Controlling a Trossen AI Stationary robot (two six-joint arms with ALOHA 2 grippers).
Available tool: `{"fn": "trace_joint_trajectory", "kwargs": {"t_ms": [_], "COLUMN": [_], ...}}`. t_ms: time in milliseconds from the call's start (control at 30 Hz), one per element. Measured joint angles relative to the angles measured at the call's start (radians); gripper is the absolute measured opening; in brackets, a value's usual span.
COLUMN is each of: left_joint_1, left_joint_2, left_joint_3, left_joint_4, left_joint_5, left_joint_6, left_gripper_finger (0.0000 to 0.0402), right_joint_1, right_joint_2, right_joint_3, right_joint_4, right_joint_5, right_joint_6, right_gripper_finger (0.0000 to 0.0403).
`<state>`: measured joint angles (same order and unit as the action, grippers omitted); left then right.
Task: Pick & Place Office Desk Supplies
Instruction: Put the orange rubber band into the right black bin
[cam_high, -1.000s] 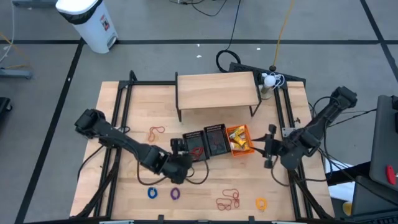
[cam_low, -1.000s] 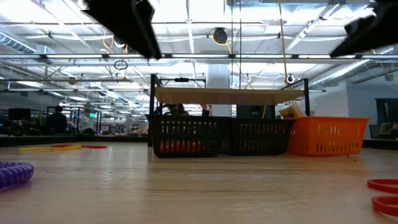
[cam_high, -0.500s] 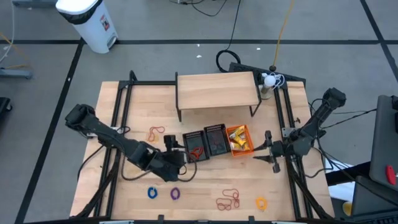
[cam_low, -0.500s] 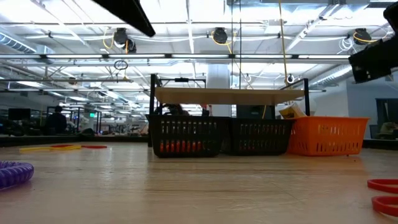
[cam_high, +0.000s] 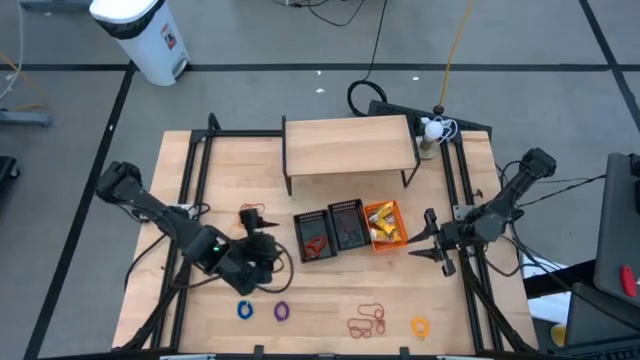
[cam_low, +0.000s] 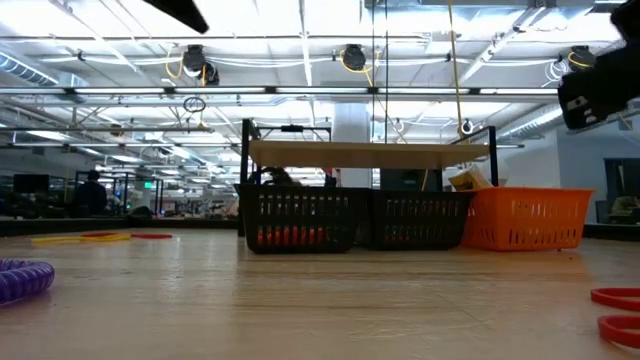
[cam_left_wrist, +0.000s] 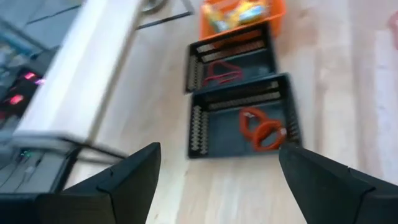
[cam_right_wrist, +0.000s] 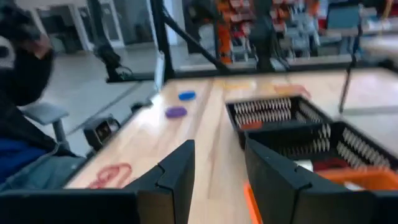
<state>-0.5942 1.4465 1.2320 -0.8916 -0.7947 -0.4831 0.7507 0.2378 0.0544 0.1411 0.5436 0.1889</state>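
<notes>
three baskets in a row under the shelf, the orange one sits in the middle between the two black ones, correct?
Not quite. The orange basket sits at the right end of the row, nearest the right arm, with the two black baskets side by side to its left. The high view shows this; the row does lie in front of the wooden shelf.

Grey floor (cam_high: 250, 90), white bin (cam_high: 140, 35), bright ceiling lights (cam_low: 330, 25).
</notes>
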Motion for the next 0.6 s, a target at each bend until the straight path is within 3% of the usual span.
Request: {"fn": "trace_joint_trajectory", "kwargs": {"t_ms": [233, 467, 600], "left_joint_1": [-0.126, -0.183, -0.243], "left_joint_2": [-0.070, -0.086, -0.088], "left_joint_3": [0.000, 0.000, -0.003], "left_joint_4": [-0.167, -0.278, -0.495], "left_joint_5": [-0.214, -0.233, -0.321], "left_joint_6": [-0.280, -0.382, -0.692], "left_gripper_finger": [0.0321, 0.0309, 0.0311], "right_joint_1": [-0.101, -0.168, -0.215], "right_joint_2": [0.049, 0.140, 0.181], "right_joint_3": [-0.001, -0.002, -0.002], "right_joint_4": [-0.058, -0.060, -0.045], "right_joint_5": [-0.136, -0.167, -0.206], "right_joint_6": [0.113, 0.162, 0.152], "right_gripper_finger": [0.0130, 0.0124, 0.0115]}}
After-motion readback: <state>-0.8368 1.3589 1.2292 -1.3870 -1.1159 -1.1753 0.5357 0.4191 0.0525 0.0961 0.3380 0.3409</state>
